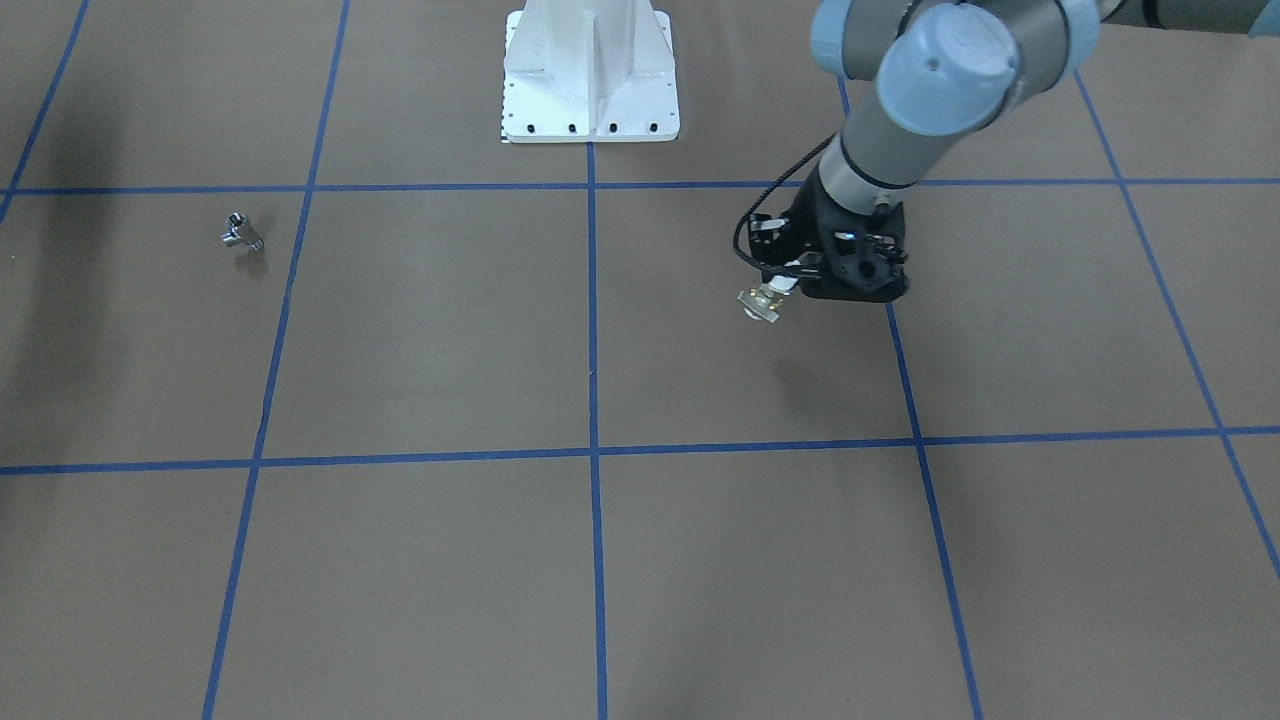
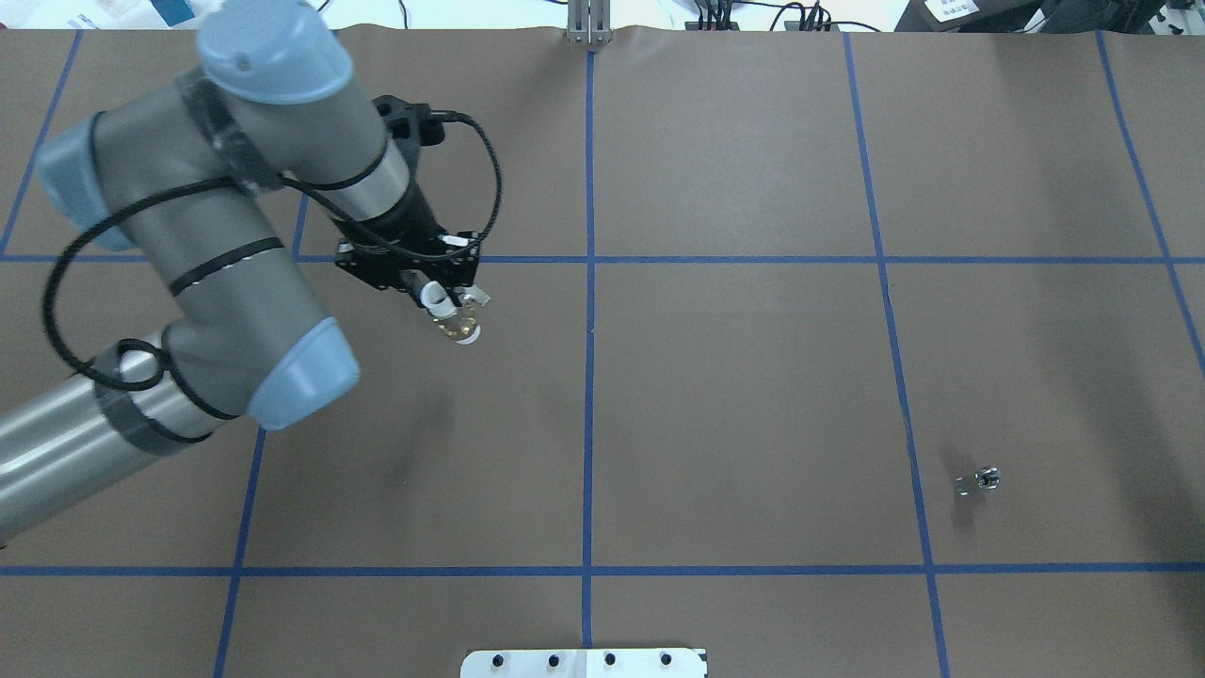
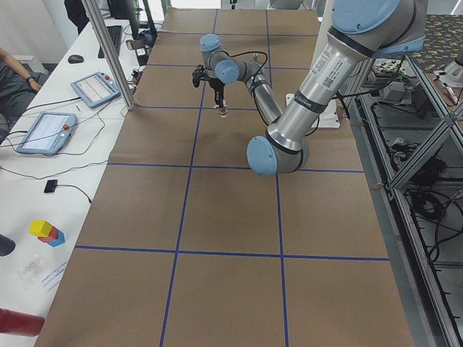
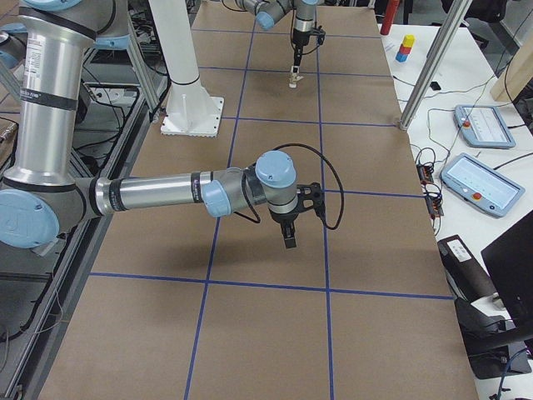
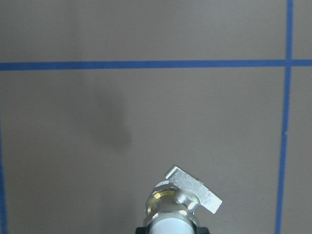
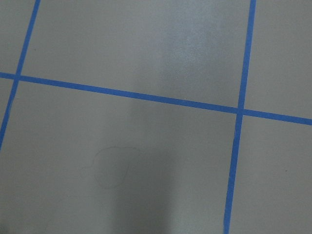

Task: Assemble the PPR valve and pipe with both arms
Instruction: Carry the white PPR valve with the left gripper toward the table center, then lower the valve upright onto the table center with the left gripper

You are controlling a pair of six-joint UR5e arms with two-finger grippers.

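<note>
My left gripper (image 2: 442,294) is shut on the PPR valve (image 2: 458,323) and holds it above the brown table, left of the centre line. In the front view the valve (image 1: 760,303) sticks out below the left gripper (image 1: 800,283). The left wrist view shows the valve's (image 5: 181,200) white ring, brass body and grey tab. The small silver pipe (image 2: 977,481) lies alone on the table's right half, and it also shows in the front view (image 1: 242,232). My right gripper (image 4: 288,237) shows only in the exterior right view, hanging above the table. I cannot tell whether it is open or shut.
The white pedestal base (image 1: 590,75) stands at the robot's edge of the table. Blue tape lines (image 2: 589,377) divide the brown surface into squares. A metal post (image 3: 108,58) and a side bench with tablets (image 3: 94,88) run along the far edge.
</note>
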